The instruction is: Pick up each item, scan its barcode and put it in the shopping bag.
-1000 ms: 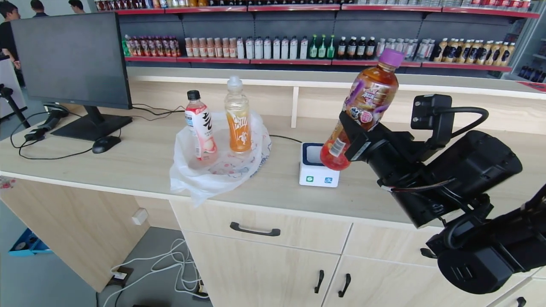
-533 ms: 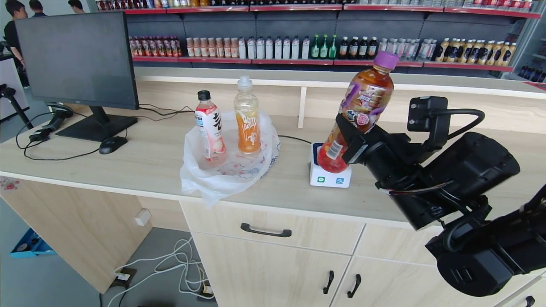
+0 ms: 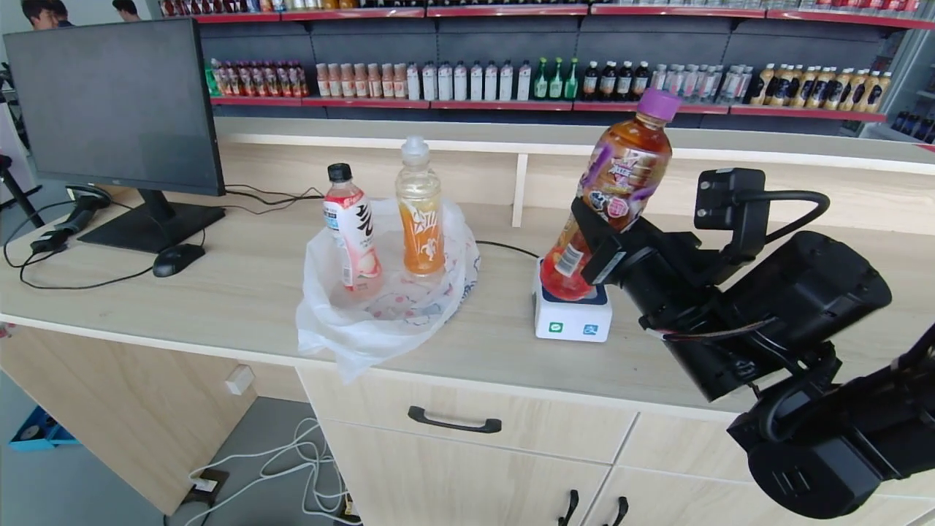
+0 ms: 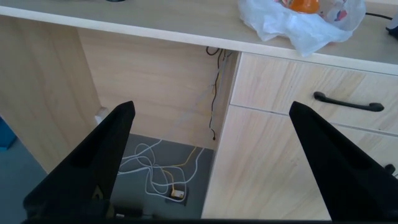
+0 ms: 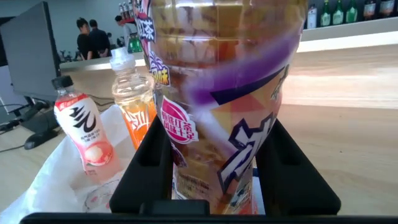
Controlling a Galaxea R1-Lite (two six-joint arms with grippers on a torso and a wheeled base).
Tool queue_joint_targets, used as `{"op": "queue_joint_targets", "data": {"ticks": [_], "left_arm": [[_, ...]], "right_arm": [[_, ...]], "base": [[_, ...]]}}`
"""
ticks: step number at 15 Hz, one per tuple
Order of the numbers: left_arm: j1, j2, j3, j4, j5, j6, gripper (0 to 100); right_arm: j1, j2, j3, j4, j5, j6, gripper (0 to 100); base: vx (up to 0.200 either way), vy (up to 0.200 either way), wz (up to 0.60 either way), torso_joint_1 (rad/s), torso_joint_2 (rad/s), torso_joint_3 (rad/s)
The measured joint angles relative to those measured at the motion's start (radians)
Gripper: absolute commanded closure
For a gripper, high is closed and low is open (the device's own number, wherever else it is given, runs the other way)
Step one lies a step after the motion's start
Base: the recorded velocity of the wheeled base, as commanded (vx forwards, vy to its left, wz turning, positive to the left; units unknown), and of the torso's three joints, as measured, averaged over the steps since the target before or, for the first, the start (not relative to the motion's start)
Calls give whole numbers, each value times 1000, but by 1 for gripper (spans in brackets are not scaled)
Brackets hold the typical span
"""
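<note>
Right gripper (image 3: 593, 241) pinches the bottle (image 3: 624, 168), cap tilted to 1 o'clock, base over the scanner (image 3: 572, 325); the bag (image 3: 329, 332) lies at 9 o'clock. Left gripper (image 4: 211, 162) spread, empty.

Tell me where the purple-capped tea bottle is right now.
Head view, robot's right: the purple-capped amber tea bottle is tilted in the right tool, its base over the white scanner box, right of the white plastic bag.

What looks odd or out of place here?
Only the purple-capped amber bottle is tilted, held by the right gripper over the white scanner box. The pink-labelled bottle and orange bottle stand in the white plastic bag. Nothing spilled.
</note>
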Motion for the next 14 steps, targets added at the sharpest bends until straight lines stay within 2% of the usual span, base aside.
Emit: {"op": "queue_joint_targets", "data": {"ticks": [5, 8, 12, 13, 14], "left_arm": [[0, 0, 0, 0, 0, -1, 0], [0, 0, 0, 0, 0, -1, 0], [0, 0, 0, 0, 0, -1, 0], [0, 0, 0, 0, 0, -1, 0], [0, 0, 0, 0, 0, -1, 0]], "right_arm": [[2, 16, -21, 3, 36, -36, 100], [-39, 16, 3, 3, 71, -125, 100], [-61, 19, -41, -1, 77, -185, 100], [-58, 20, -41, 2, 91, -217, 100], [-56, 21, -43, 3, 148, -270, 100]], "base": [[0, 0, 0, 0, 0, 0], [0, 0, 0, 0, 0, 0], [0, 0, 0, 0, 0, 0], [0, 0, 0, 0, 0, 0], [0, 0, 0, 0, 0, 0]]}}
